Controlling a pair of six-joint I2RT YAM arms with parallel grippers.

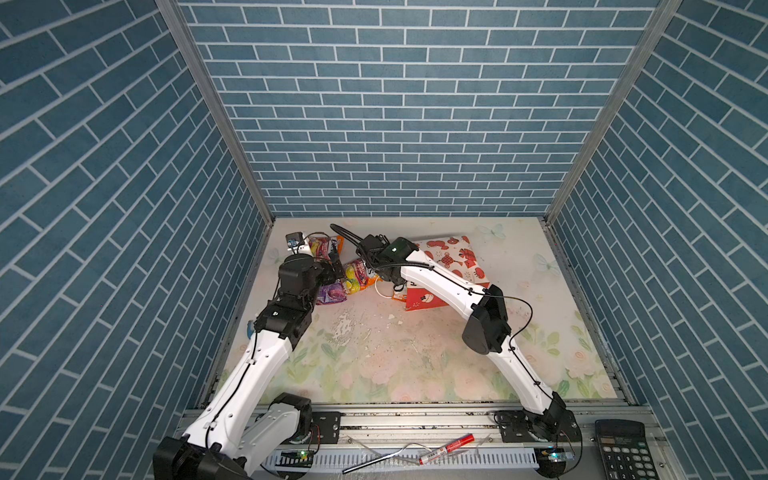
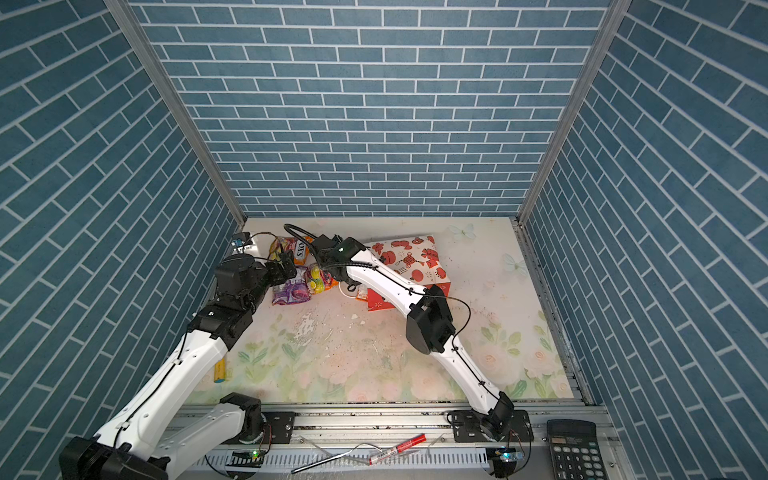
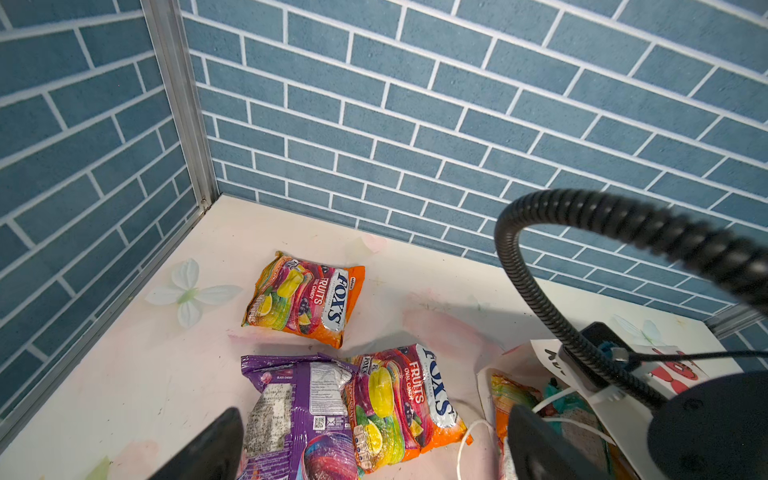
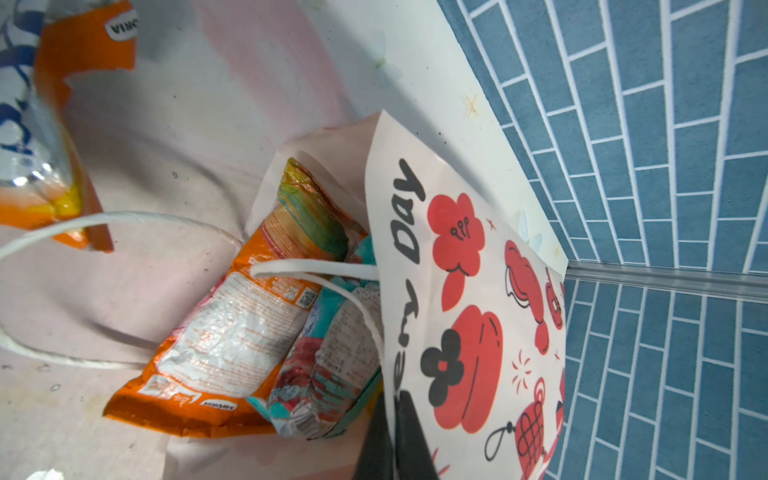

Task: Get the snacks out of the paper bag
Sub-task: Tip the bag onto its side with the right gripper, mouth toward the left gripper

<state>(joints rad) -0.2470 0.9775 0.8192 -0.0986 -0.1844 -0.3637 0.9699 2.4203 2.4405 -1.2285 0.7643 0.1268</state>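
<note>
The paper bag (image 1: 451,255) (image 2: 411,257) lies on its side, its mouth toward the left. My right gripper (image 4: 392,440) is shut on the edge of its printed white upper face (image 4: 469,291) at the mouth. Inside the mouth lie an orange packet (image 4: 245,328) and a teal packet (image 4: 328,370). Out on the table are two orange Fox's bags (image 3: 305,299) (image 3: 401,403) and a purple packet (image 3: 299,411). My left gripper (image 3: 374,453) (image 1: 334,266) hangs open over the purple packet and the nearer Fox's bag, holding nothing.
Blue brick walls close in the back and both sides. White cord handles (image 4: 124,218) trail from the bag's mouth. The right arm's black cable loop (image 3: 582,208) arches over the bag. A calculator (image 1: 625,451) and red marker (image 1: 446,449) lie on the front rail.
</note>
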